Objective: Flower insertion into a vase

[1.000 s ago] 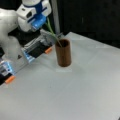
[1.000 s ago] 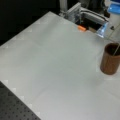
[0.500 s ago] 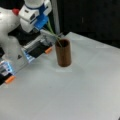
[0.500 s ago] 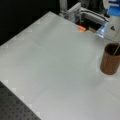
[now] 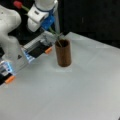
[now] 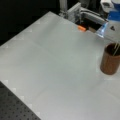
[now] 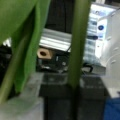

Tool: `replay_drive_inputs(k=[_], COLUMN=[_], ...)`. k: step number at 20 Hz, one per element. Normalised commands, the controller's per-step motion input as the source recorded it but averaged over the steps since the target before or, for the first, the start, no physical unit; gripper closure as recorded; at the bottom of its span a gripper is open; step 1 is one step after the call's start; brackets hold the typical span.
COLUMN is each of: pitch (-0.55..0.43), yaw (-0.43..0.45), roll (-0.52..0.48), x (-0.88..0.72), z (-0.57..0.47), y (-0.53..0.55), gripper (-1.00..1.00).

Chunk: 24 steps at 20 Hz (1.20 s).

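end effector [image 5: 48, 23] pinching flower [image 5: 53, 32], tilting it more upright since 1 s ago | stem tip now sitting inside vase [image 5: 63, 53] mouth | vase standing upright on tabletop [image 5: 82, 85], unmoved | insertion underway

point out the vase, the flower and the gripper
vase [image 5: 63, 55]: a front view, on its brown side wall.
flower [image 5: 18, 4]: a front view, on its red head.
gripper [image 5: 47, 22]: a front view, on its blue part at the stem.
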Motion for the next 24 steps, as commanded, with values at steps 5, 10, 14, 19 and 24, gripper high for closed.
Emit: replay_drive_inputs(k=[5, 10, 14, 19, 24], pitch=[0.346, 0.354, 0.443, 0.497, 0.472], yaw=[-0.018, -0.114, -0.192, -0.14, 0.0], roll=[-0.046, -0.097, -0.118, -0.012, 0.014], x=[0.2, 0.16, 0.26, 0.39, 0.44], z=[0.05, 0.06, 0.1, 0.12, 0.1], y=[-0.02, 0.04, 0.14, 0.15, 0.11], gripper=[1.0, 1.0, 1.0, 1.0, 1.0])
